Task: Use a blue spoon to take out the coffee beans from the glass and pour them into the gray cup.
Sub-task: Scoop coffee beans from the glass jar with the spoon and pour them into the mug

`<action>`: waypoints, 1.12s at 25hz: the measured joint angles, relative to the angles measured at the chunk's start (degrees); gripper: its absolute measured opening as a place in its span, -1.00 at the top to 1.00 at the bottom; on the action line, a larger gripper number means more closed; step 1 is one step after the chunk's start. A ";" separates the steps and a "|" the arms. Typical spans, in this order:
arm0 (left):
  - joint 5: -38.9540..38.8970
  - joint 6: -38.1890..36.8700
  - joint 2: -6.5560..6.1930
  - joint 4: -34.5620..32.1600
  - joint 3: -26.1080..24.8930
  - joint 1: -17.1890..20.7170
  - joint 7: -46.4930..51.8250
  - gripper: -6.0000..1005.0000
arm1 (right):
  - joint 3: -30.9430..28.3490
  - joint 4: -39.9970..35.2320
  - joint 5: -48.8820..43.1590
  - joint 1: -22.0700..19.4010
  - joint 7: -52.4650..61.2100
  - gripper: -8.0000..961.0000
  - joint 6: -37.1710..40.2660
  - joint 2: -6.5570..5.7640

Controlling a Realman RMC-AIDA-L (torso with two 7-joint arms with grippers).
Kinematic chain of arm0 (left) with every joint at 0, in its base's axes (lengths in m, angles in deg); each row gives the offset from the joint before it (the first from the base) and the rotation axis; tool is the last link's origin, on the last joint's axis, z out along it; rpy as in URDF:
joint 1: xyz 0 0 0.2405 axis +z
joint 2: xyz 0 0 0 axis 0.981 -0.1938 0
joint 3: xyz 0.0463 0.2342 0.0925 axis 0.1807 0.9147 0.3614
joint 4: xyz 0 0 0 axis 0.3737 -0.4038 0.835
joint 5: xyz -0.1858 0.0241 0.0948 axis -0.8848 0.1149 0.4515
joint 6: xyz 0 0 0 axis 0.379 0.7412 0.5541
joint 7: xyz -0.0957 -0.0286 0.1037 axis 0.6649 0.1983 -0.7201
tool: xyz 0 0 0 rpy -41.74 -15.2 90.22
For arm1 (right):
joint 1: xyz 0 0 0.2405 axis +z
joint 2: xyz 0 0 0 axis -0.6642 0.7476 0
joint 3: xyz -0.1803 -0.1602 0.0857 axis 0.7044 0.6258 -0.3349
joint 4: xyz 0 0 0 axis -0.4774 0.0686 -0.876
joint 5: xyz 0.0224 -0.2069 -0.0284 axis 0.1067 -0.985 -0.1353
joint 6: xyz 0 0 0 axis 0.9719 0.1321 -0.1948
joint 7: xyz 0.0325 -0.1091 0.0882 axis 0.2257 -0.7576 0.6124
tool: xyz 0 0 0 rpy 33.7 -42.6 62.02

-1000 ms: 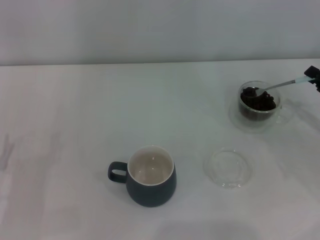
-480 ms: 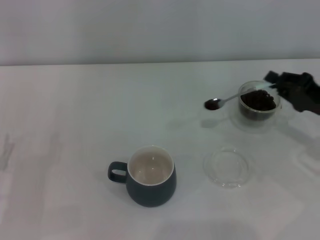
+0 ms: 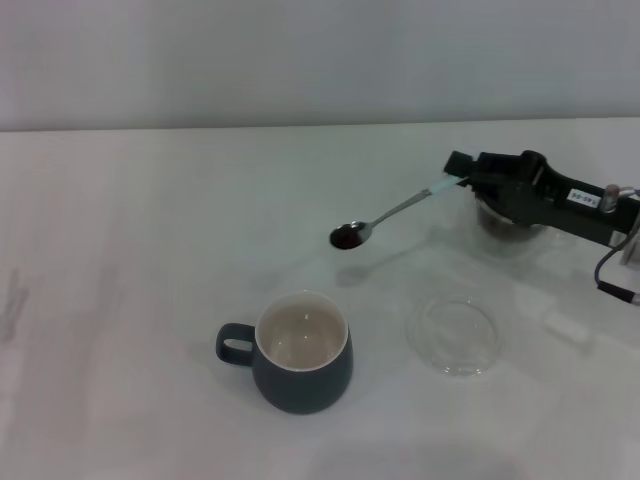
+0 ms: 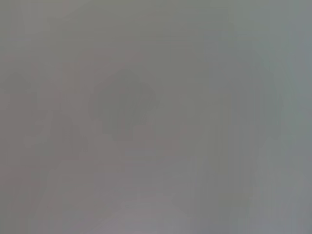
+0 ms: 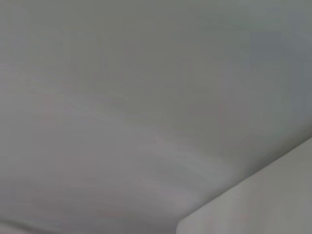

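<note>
The tabletop (image 3: pixel 150 230) is plain white with no pattern, and the wall behind its far edge is a pale grey. The gray cup (image 3: pixel 300 365) near the front edge is dark blue-gray outside and cream-white inside. The blue spoon (image 3: pixel 392 212) has a shiny silver bowl and neck and a pale light-blue handle, and the coffee beans (image 3: pixel 348 237) in its bowl are dark brown, nearly black. The right hand (image 3: pixel 462 173) is black, with a small white label on the arm behind it. The flat dish (image 3: pixel 456 334) is clear glass. The glass (image 3: pixel 500 222) near the right edge is clear too.
</note>
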 joint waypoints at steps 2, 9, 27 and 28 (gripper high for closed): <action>0.00 0.02 0.00 0.00 0.00 0.01 0.00 -0.77 | 0.91 0.00 0.08 0.21 0.05 0.68 0.61 0.19; 0.00 0.18 0.00 0.00 0.00 -0.30 -0.05 -0.77 | 6.69 0.28 2.26 0.29 -0.42 0.68 0.36 0.71; 0.00 1.51 -0.27 0.08 0.00 -1.97 -0.08 -0.76 | 12.38 0.12 3.90 1.28 -14.12 0.68 2.20 0.73; 0.00 1.52 -0.27 0.09 0.00 -2.03 -0.08 -0.76 | 12.98 0.06 3.90 1.58 -15.26 0.68 2.23 0.74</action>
